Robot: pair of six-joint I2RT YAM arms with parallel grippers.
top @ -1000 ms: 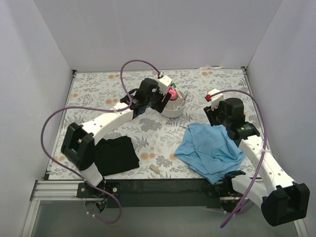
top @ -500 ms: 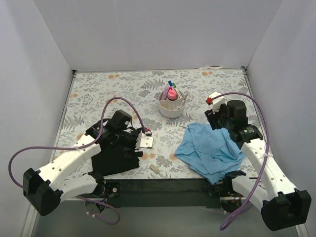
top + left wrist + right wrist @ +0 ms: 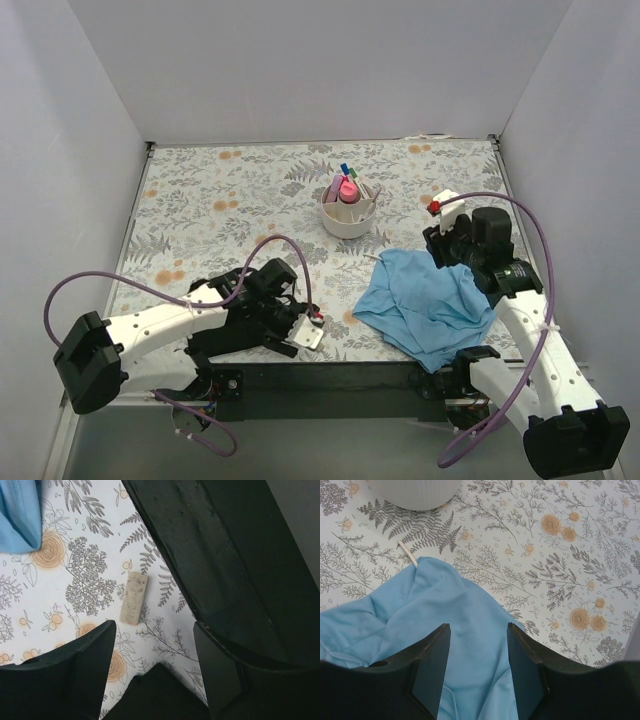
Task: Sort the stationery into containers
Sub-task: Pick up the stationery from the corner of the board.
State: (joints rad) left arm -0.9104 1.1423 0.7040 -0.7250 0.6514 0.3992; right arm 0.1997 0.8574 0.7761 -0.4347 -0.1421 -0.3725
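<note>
A pale speckled eraser block [image 3: 134,598] lies on the floral mat by the black front strip. My left gripper [image 3: 154,627] is open and empty, just short of the block, above a corner of the black cloth [image 3: 160,692]. In the top view the left gripper [image 3: 297,338] sits at the near edge and hides the block. The white bowl organiser [image 3: 348,222] holds a pink highlighter [image 3: 348,190] and capped pens. My right gripper [image 3: 477,627] is open and empty over the blue cloth [image 3: 455,630]. It shows in the top view [image 3: 440,245] too. A thin pale stick [image 3: 407,554] pokes from under the cloth.
The blue cloth [image 3: 425,300] lies crumpled at the front right. The black cloth [image 3: 235,325] lies front left, partly under my left arm. A black strip [image 3: 220,560] borders the mat's near edge. White walls close in three sides. The bowl's side [image 3: 415,492] shows ahead of the right gripper.
My left arm has swung from the bowl back to the near edge, coming over the eraser block. My right gripper has shifted slightly to the right above the blue cloth.
</note>
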